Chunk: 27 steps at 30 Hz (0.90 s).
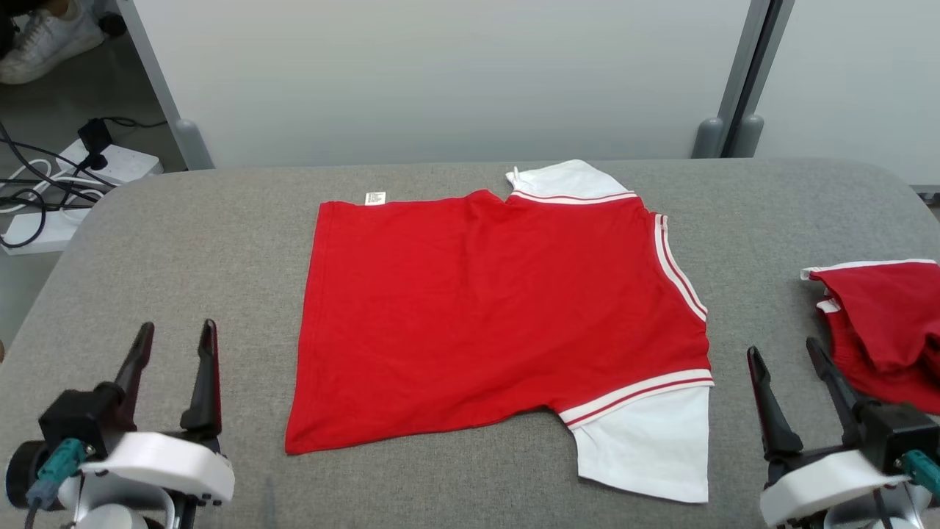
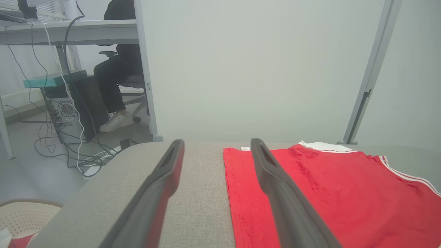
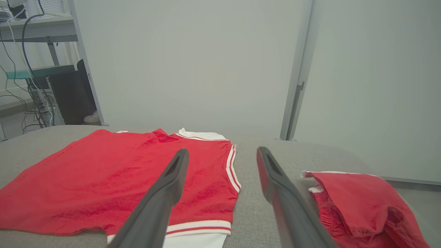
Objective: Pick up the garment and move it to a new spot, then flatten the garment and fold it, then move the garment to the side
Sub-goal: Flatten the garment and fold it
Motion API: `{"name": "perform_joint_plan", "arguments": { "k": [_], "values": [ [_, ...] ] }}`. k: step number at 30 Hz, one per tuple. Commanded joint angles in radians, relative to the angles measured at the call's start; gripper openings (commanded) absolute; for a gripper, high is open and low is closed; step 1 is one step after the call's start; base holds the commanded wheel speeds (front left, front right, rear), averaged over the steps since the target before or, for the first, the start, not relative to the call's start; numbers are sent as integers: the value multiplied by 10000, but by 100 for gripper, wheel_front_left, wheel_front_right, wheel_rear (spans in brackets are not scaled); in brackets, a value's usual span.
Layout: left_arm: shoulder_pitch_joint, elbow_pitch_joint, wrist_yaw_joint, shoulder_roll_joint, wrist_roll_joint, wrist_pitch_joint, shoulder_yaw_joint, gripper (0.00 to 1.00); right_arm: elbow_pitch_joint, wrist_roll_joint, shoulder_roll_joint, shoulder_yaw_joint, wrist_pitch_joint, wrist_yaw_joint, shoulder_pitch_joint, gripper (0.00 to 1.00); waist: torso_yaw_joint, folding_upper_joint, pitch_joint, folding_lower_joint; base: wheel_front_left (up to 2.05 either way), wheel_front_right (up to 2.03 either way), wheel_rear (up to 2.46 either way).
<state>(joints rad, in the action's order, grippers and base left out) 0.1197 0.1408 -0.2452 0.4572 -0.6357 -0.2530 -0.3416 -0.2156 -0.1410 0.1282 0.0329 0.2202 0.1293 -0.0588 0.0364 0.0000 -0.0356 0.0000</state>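
Nearest: left gripper (image 1: 178, 327) and right gripper (image 1: 783, 349), jaws spread wide, holding nothing.
They hover over the near edge of the grey table (image 1: 220, 220), with the red-and-white garment (image 1: 485, 316) lying flat between them and clear of both. Its far sleeve (image 1: 565, 180) looks partly tucked under, though the angle leaves that unsure. A pinch that catches only 1 layer would drag the cloth into wrinkles. The right arm could also snag the 2nd red garment (image 1: 881, 323) just beside it.
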Motion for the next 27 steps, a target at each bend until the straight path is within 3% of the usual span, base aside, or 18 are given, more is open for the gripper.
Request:
{"name": "perform_joint_plan", "arguments": {
  "k": [1, 13, 27],
  "values": [
    [152, -100, 114, 213, 204, -85, 485, 100, 96, 55, 90, 173, 173, 14, -69, 100, 14, 0, -78, 0, 0, 0, 0],
    [-1274, -35, 751, -882, 1578, -87, 1069, 100, -389, 51, -263, 357, 359, 14, 960, 100, 205, 0, -415, 0, 0, 0, 0],
    [-1330, 149, 1344, -1411, 2025, -87, 1749, 100, 418, 157, -549, 281, 327, 14, 1666, 100, 188, 0, -428, 0, 0, 0, 0]
  ]
}}
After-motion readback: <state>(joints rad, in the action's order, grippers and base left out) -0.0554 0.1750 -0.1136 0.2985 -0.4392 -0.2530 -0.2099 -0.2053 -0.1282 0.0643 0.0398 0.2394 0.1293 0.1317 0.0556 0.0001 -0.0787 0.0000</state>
